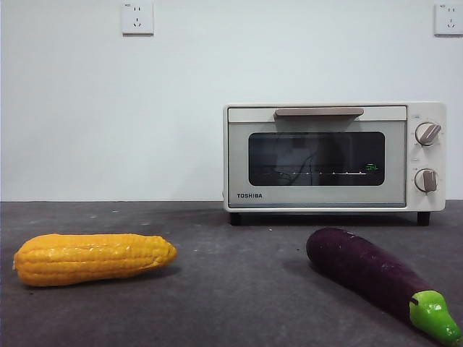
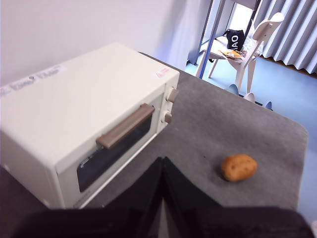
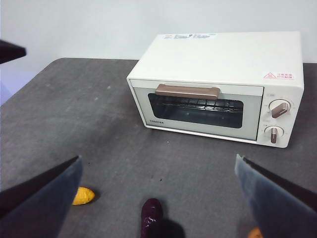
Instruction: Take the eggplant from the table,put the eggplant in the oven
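Observation:
The dark purple eggplant (image 1: 365, 271) lies on the grey table (image 1: 231, 289) at the front right, its green stem cap (image 1: 432, 316) pointing to the near right. Behind it stands the cream-white oven (image 1: 333, 155) with its door closed. In the right wrist view only the eggplant's rounded end (image 3: 151, 213) shows, low between the jaws. My right gripper (image 3: 158, 158) hangs open, high above the table in front of the oven (image 3: 218, 89). My left gripper (image 2: 162, 162) is shut on nothing, raised beside the oven (image 2: 84, 119). Neither arm shows in the front view.
A yellow-orange corn cob (image 1: 92, 257) lies at the front left; its tip (image 3: 83, 196) shows in the right wrist view. A small brown-orange lump (image 2: 238, 167) sits on the table to the oven's knob side. Beyond the table edge stands a chair (image 2: 247, 44).

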You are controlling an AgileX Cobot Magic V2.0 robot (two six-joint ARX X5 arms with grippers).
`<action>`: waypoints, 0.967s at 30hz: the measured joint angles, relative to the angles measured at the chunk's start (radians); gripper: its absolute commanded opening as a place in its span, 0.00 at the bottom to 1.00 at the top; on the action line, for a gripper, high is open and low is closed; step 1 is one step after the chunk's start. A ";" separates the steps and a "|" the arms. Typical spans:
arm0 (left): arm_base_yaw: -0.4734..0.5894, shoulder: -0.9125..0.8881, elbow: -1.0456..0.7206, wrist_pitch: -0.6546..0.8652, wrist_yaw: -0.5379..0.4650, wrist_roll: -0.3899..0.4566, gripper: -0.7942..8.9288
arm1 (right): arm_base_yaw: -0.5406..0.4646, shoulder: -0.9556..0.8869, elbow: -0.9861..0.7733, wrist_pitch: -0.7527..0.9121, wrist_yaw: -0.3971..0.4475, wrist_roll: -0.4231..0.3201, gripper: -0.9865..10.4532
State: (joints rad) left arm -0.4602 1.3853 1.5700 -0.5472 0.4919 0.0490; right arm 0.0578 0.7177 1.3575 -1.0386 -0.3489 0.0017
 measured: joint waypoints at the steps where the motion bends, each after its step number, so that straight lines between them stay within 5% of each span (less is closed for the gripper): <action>1: -0.001 0.021 0.019 0.003 0.000 0.002 0.08 | 0.000 0.000 0.000 -0.009 0.000 0.000 0.59; 15: -0.083 0.371 0.268 0.018 -0.148 0.109 0.08 | 0.000 0.000 0.000 -0.043 0.000 -0.001 0.59; 29: -0.119 0.648 0.394 0.139 -0.163 0.128 0.08 | 0.000 0.003 0.000 -0.043 0.001 -0.026 0.59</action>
State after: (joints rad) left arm -0.5789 2.0335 1.9636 -0.4084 0.3294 0.1768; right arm 0.0578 0.7208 1.3575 -1.0821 -0.3481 -0.0238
